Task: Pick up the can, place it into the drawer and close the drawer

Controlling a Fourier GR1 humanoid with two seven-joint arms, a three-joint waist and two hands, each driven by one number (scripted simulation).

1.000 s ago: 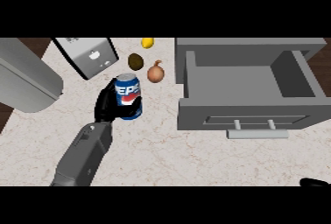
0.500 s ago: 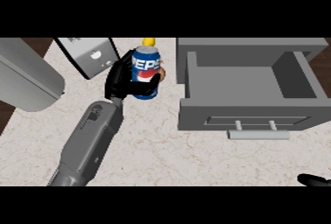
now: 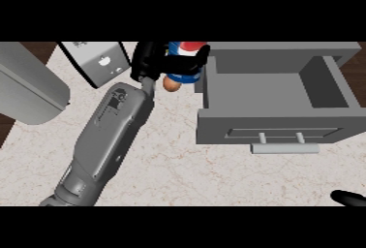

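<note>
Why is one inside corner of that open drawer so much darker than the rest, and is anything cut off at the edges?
Head view: the drawer floor is evenly lit, but its right inner wall falls in shadow. The can, held by the left hand, is cropped by the top edge; only a tip of the right hand shows, lower right.

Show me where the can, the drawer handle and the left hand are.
can (image 3: 182, 63): head view, on its blue side between the fingers.
drawer handle (image 3: 284, 148): head view, on the middle of the bar.
left hand (image 3: 146, 63): head view, on the black palm beside the can.
</note>
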